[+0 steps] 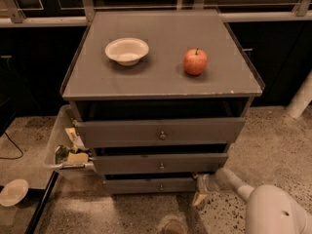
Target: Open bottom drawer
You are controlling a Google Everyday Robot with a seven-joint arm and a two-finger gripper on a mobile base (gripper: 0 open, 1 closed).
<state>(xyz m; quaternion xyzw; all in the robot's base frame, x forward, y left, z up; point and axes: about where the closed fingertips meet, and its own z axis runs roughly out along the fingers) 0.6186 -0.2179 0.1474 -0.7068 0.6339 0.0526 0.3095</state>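
Observation:
The grey cabinet has three drawers. The bottom drawer is the lowest and slimmest front, with a small round knob; it stands slightly out from the cabinet. My gripper is at the right end of that drawer front, low near the floor, coming in from the white arm at the lower right. The middle drawer and top drawer above it also stand slightly out.
A white bowl and a red apple sit on the cabinet top. A clear bin of trash stands at the cabinet's left. A white dish lies on the floor at left. A white pole stands at right.

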